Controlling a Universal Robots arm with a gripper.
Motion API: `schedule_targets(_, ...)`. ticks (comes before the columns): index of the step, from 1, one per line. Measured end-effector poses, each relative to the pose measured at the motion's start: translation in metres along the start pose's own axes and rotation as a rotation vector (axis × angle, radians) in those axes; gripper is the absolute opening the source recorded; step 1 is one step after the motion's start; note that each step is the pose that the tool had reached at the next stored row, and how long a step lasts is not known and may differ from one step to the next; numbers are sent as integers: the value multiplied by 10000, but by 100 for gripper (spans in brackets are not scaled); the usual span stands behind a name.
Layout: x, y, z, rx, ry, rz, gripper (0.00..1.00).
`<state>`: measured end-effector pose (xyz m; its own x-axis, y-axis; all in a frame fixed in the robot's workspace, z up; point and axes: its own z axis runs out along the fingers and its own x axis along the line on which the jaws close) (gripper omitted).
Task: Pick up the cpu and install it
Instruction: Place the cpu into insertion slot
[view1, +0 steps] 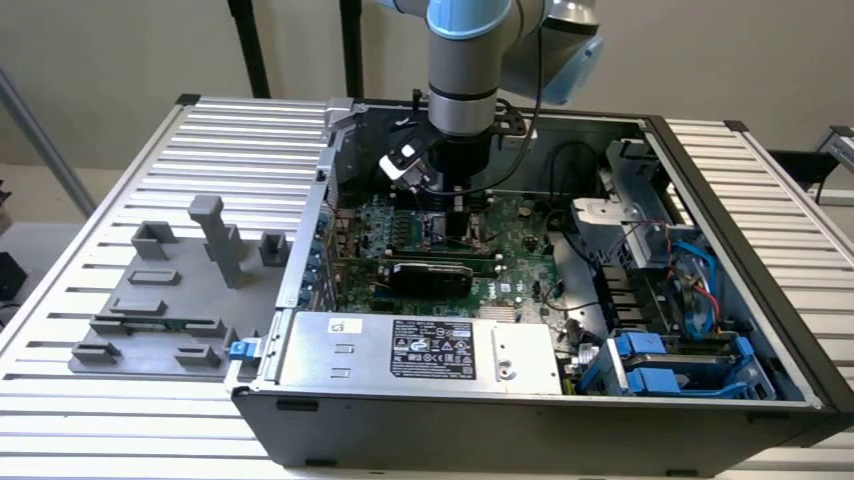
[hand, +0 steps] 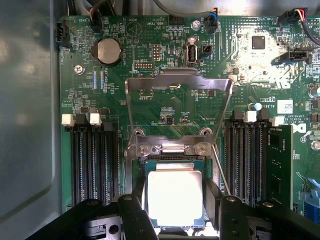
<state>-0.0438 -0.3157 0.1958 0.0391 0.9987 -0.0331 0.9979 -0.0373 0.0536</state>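
- computer case (view1: 534, 430) is lying open, giving the arm (view1: 465, 90) top access to motherboard (hand: 85, 115).
- load plate (hand: 177, 80) is standing flipped back, leaving socket (hand: 172, 161) uncovered.
- gripper (hand: 175, 192) is opening around cpu (hand: 174, 200), letting go of it at socket.

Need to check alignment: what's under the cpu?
The socket edge shows around the cpu, with its load plate swung open. Whatever lies directly beneath is covered by the cpu itself.
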Motion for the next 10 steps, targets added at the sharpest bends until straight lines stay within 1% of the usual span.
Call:
schedule_targets(4, 0, 0, 0, -3, -21, -1, 55)
schedule_targets(6, 2, 0, 1, -4, -21, -1, 57)
schedule_targets(7, 3, 0, 2, -3, -21, -1, 63)
schedule_targets(8, 3, 0, 1, -3, -25, -1, 63)
schedule_targets(9, 4, 0, 1, -2, -27, 0, 69)
schedule_targets(10, 6, 0, 1, -2, -28, 1, 69)
